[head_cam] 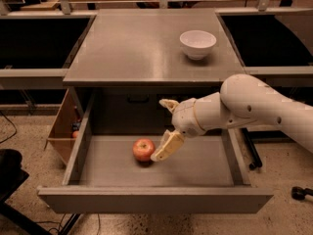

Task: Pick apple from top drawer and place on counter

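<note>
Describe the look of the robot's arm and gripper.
The arm is smooth and off-white, built of thick rounded segments, with a few small dark dots on its shell and a thin tan ring near the wrist. No loose cables show. The gripper, in the top drawer just right of the apple, has cream-yellow, flat, tapered fingers.
</note>
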`<state>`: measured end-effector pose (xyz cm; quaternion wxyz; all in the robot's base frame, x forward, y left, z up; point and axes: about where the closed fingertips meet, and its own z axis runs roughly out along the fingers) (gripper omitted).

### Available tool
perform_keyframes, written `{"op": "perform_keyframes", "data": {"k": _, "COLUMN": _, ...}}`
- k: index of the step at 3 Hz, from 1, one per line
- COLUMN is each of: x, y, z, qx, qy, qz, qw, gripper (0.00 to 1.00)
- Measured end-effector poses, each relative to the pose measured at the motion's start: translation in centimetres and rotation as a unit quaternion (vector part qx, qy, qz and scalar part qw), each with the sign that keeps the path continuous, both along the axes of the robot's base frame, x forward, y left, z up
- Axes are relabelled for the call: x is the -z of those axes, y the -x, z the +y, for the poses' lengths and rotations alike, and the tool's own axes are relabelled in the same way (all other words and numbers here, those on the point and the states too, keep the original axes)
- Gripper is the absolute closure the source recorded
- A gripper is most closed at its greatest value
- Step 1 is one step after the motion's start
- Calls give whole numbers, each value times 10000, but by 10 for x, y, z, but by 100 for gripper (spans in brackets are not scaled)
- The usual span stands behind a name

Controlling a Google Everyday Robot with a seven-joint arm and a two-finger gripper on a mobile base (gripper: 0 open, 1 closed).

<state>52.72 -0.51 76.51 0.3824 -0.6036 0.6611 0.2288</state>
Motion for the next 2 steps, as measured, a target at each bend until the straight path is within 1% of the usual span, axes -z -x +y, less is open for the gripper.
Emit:
{"op": "perform_keyframes", "data": {"k": 1, "x": 30, "y": -14, "z": 13, "qx": -157, "qy": 19, "qz": -24, "qw": 9999, "gripper": 0}}
{"op": "perform_keyframes", "data": {"k": 2, "x": 57, "y": -24, "z": 18, "qx": -285, "qy": 130, "qz": -46, "qw": 9995, "gripper": 0}}
